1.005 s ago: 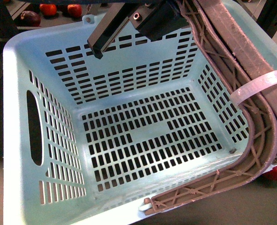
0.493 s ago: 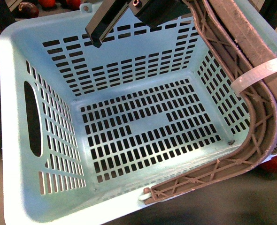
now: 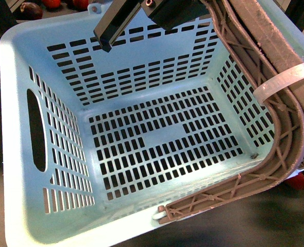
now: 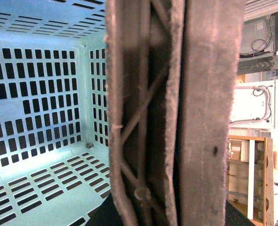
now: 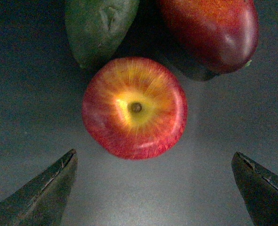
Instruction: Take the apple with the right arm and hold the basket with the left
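The apple [image 5: 134, 107], glossy red with a yellow patch round its stem, lies on a dark surface in the right wrist view. My right gripper [image 5: 153, 188] is open above it, its two dark fingertips [image 5: 40, 193] spread wide and short of the apple, touching nothing. The light blue slotted basket [image 3: 18, 103] fills the front view and is empty. Its brown handle [image 3: 275, 128] arcs over the right side. My left gripper [image 4: 172, 207] is shut on the basket handle [image 4: 200, 94], which fills the left wrist view; its black body shows at the top of the front view [image 3: 167, 13].
A dark green oval fruit [image 5: 99, 28] and an elongated red-orange fruit [image 5: 209, 30] lie just beyond the apple, close to it. A white band [image 3: 286, 82] wraps the handle. A red fruit [image 3: 299, 181] peeks out by the basket's right side; more fruit [image 3: 31, 9] lies behind.
The basket rose a little in the front view between one second and half a second ago, then held still. The red fruit at the right edge is now more hidden.
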You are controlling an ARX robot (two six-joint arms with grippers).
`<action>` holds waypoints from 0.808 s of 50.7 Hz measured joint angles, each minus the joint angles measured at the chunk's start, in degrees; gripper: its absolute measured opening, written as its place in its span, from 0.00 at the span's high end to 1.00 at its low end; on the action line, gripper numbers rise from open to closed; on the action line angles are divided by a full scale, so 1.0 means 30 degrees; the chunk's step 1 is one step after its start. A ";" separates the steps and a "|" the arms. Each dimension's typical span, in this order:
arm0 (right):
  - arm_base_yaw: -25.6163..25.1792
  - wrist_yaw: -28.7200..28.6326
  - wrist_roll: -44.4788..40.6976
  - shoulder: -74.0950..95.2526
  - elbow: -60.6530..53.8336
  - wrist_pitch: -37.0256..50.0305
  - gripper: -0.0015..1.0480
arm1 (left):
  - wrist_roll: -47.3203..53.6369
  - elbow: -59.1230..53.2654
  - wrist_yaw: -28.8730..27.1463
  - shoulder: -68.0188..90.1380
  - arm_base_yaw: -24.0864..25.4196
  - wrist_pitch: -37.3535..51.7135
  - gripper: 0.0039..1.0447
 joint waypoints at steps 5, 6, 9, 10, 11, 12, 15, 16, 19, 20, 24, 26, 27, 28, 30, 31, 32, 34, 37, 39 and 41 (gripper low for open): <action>0.0029 -0.0007 0.0102 0.0357 0.0707 -0.0386 0.08 | 0.0000 0.0000 0.0000 0.0000 0.0000 0.0000 0.86; 0.0029 0.0000 0.0117 0.0401 0.0794 -0.0452 0.08 | 0.0000 0.0000 0.0000 0.0000 0.0000 0.0000 0.86; 0.0058 0.0036 0.0291 0.0670 0.1246 -0.0663 0.08 | 0.0000 0.0000 0.0000 0.0000 0.0000 0.0000 0.86; 0.0066 0.0036 0.0350 0.0801 0.1428 -0.0780 0.08 | -0.0007 0.0000 0.0000 0.0000 0.0000 0.0000 0.86; 0.0066 0.0029 0.0430 0.0918 0.1588 -0.0911 0.08 | 0.0000 0.0000 0.0000 0.0000 0.0000 0.0000 0.86; 0.0066 0.0007 0.0510 0.1042 0.1763 -0.1042 0.08 | 0.0000 0.0000 0.0000 0.0000 0.0000 0.0000 0.86; 0.0095 -0.0182 0.0780 0.1421 0.2178 -0.1464 0.08 | -0.0007 0.0000 0.0000 0.0000 0.0000 0.0000 0.86; 0.0102 -0.0306 0.0903 0.1610 0.2346 -0.1632 0.08 | 0.0000 0.0000 -0.0007 0.0000 0.0000 0.0000 0.86; 0.0138 -0.0401 0.1093 0.1989 0.2652 -0.1909 0.08 | 0.0000 0.0000 -0.0007 0.0000 0.0000 0.0000 0.86; 0.0146 -0.0408 0.1129 0.2106 0.2732 -0.1967 0.08 | 0.0000 0.0000 -0.0007 -0.0007 0.0000 0.0000 0.86; 0.0197 -0.0452 0.1399 0.2732 0.3308 -0.2273 0.08 | 0.0000 0.0000 0.0007 0.0000 0.0000 0.0000 0.86; 0.0233 -0.0437 0.1457 0.2994 0.3570 -0.2412 0.08 | -0.0007 0.0000 0.0007 0.0000 0.0000 0.0000 0.86; 0.0255 -0.0437 0.1486 0.3111 0.3687 -0.2470 0.08 | 0.0000 0.0000 0.0007 0.0000 0.0000 0.0000 0.86; 0.0270 -0.0437 0.1552 0.3242 0.3810 -0.2535 0.08 | -0.0007 0.0000 0.0007 0.0000 0.0000 0.0000 0.86; 0.0313 -0.0437 0.1719 0.3548 0.4116 -0.2739 0.08 | 0.0000 0.0000 0.0000 0.0000 0.0000 0.0000 0.86; 0.0335 -0.0430 0.1843 0.3672 0.4233 -0.2812 0.08 | 0.0000 0.0000 -0.0007 0.0000 0.0000 0.0000 0.86; 0.0342 -0.0415 0.1931 0.3781 0.4350 -0.2871 0.08 | 0.0000 0.0000 -0.0015 0.0000 0.0000 0.0000 0.86; 0.0357 -0.0379 0.2025 0.3949 0.4495 -0.2951 0.08 | 0.0000 0.0000 -0.0007 0.0000 0.0000 0.0000 0.86; 0.0364 -0.0357 0.2106 0.4087 0.4619 -0.2994 0.08 | 0.0000 0.0000 -0.0007 0.0000 0.0000 0.0000 0.86; 0.0372 -0.0291 0.2229 0.4211 0.4721 -0.3024 0.08 | 0.0000 0.0000 -0.0007 -0.0007 0.0000 0.0000 0.86; 0.0372 -0.0262 0.2317 0.4306 0.4801 -0.3067 0.08 | 0.0000 0.0000 0.0000 0.0000 0.0000 0.0000 0.86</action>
